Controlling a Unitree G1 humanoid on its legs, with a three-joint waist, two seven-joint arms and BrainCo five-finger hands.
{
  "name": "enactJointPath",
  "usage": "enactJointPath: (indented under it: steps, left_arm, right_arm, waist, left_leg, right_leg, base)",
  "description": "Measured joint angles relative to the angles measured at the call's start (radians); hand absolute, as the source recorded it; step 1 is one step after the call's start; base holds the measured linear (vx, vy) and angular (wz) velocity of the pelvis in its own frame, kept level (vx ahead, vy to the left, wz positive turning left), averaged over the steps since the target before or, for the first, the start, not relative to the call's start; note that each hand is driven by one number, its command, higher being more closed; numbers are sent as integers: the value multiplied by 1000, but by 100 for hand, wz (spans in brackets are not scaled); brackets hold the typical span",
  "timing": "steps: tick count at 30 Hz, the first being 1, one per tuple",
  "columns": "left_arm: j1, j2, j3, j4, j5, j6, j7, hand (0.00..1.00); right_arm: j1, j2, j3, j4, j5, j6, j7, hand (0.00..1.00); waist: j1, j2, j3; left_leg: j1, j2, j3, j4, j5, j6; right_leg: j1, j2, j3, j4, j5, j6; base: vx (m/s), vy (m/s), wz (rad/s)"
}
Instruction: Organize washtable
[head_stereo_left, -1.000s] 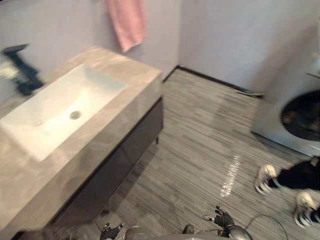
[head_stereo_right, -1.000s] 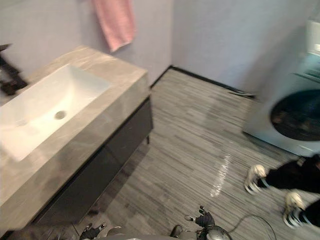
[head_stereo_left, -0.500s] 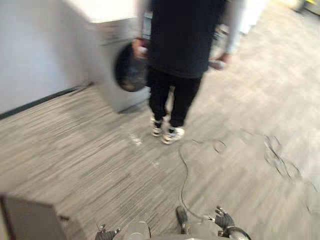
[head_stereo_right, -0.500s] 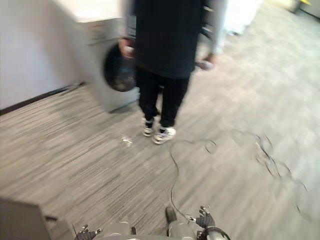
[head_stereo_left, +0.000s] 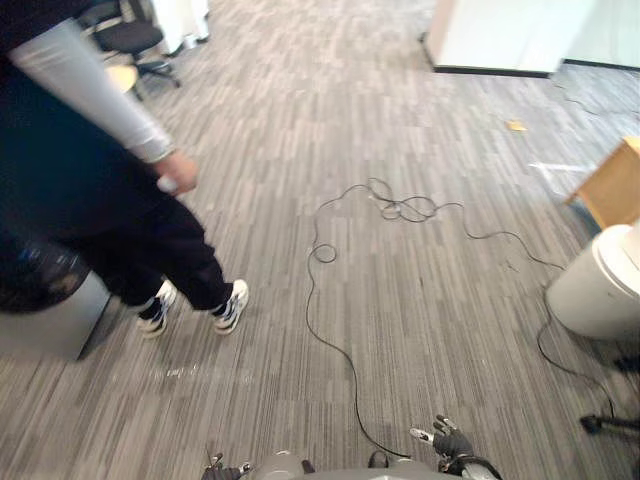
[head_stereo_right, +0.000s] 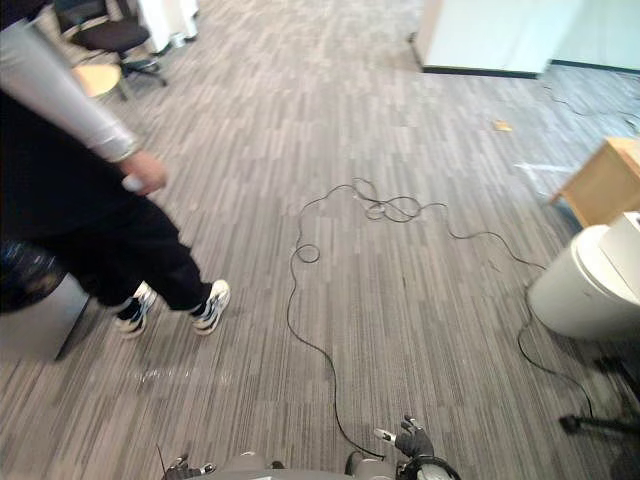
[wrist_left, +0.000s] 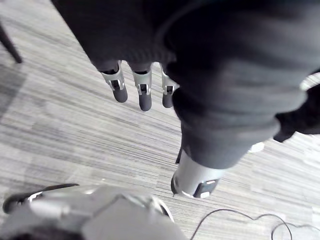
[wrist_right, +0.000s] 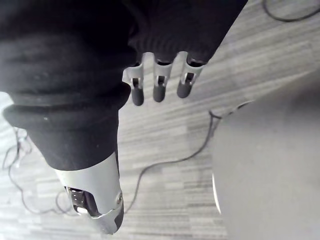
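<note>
Both of my hands hang low over a grey striped floor and hold nothing. My left hand (head_stereo_left: 225, 468) shows at the bottom edge of the eye views, and in its wrist view its fingers (wrist_left: 144, 95) point straight down at the floor. My right hand (head_stereo_left: 447, 441) is low to the right, its fingers (wrist_right: 157, 85) relaxed and straight over the floor as well.
A person (head_stereo_left: 90, 200) in dark clothes and white shoes (head_stereo_left: 230, 305) stands at the left, in front of a grey washing machine (head_stereo_left: 45, 325). A white round bin (head_stereo_left: 595, 285) and a wooden box (head_stereo_left: 610, 185) stand at the right. A white cabinet (head_stereo_left: 500, 35) is far back.
The camera has swung round: the washtable, then most of the washing machine, have left the picture, and the person now appears at the left. Both hands stay low and empty.
</note>
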Motion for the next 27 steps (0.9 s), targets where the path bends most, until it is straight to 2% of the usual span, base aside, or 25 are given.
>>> enactJointPath:
  steps: [1, 2, 4, 5, 8, 12, 15, 20, 24, 25, 27]
  left_arm:
    - [0, 0, -5, 1, 0, 0, 1, 0]
    - [-6, 8, -7, 4, -1, 1, 1, 0]
    - [5, 39, -24, 2, 1, -3, 3, 0]
    - [6, 58, -52, 7, 4, 0, 2, 0]
    - [0, 65, -85, 23, 3, 0, 10, 0]
    - [0, 66, -94, 31, 1, 0, 20, 0]
    - [-3, 67, -94, 42, 1, 0, 20, 0]
    - [-3, 66, -101, 45, -2, 1, 19, 0]
    - [-3, 67, -113, 46, -2, 1, 19, 0]
    - [-3, 67, -113, 46, -2, 1, 18, 0]
    - [-4, 62, -113, 45, -3, 2, 19, 0]
  right_arm:
    - [0, 0, 0, -1, 2, -1, 0, 0]
    - [-2, -6, -6, 4, 5, -2, -1, 0]
    - [3, 15, -21, 20, 23, 0, -1, 0]
    - [7, 23, -42, 21, 23, 3, -1, 0]
    - [5, 29, -53, 25, 29, 8, -1, 0]
    - [5, 32, -52, 26, 43, 17, -2, 0]
    - [6, 31, -53, 30, 59, 19, -1, 0]
    - [5, 29, -53, 41, 61, 19, -3, 0]
    - [5, 26, -45, 47, 61, 18, -18, 0]
    - [5, 27, -44, 47, 62, 17, -19, 0]
    - [5, 20, -41, 44, 65, 14, -19, 0]
  waist:
    - [-2, 4, -1]
    - [-1, 7, -8]
    - [-10, -33, -34]
    - [-33, -44, -41]
    - [-28, -39, -42]
    - [-28, -38, -46]
    - [-29, -39, -50]
    - [-28, -44, -61]
    - [-28, -46, -68]
    - [-28, -45, -67]
    - [-30, -35, -61]
  left_leg:
    - [6, 18, -28, -62, 21, -22]
    - [20, 29, -28, -137, 41, -64]
    - [37, -17, 23, -202, 61, -41]
    - [42, -41, 33, -208, 62, -33]
    - [66, -60, 94, -236, 59, -12]
    - [99, -72, 133, -283, 72, 10]
    - [117, -103, 133, -329, 94, 30]
    - [137, -129, 86, -398, 143, 27]
    - [152, -127, 44, -434, 175, 13]
    - [150, -126, 36, -432, 176, 11]
    - [143, -108, 11, -393, 169, -4]
  right_leg:
    - [-5, 5, 21, -2, 5, 10]
    - [-17, 9, 69, -12, 15, 37]
    - [-37, -38, 98, -46, 41, 49]
    - [-41, -60, 113, -54, 49, 61]
    - [-49, -75, 143, -64, 104, 54]
    - [-43, -81, 100, -100, 158, 44]
    - [-30, -106, 71, -131, 158, 45]
    - [-4, -120, 5, -158, 155, 42]
    - [8, -118, -38, -150, 118, 22]
    - [7, -119, -45, -144, 107, 27]
    - [6, -111, -68, -79, 52, 28]
  base:
    - [-10, 263, -140]
    - [-12, 232, -109]
    - [19, 230, -74]
    - [31, 194, -18]
    - [-12, 253, -48]
    - [-21, 109, -32]
    - [-7, 60, 0]
    - [6, -22, 27]
    - [-15, -86, 31]
    - [-22, -118, 33]
    - [-54, -124, 38]
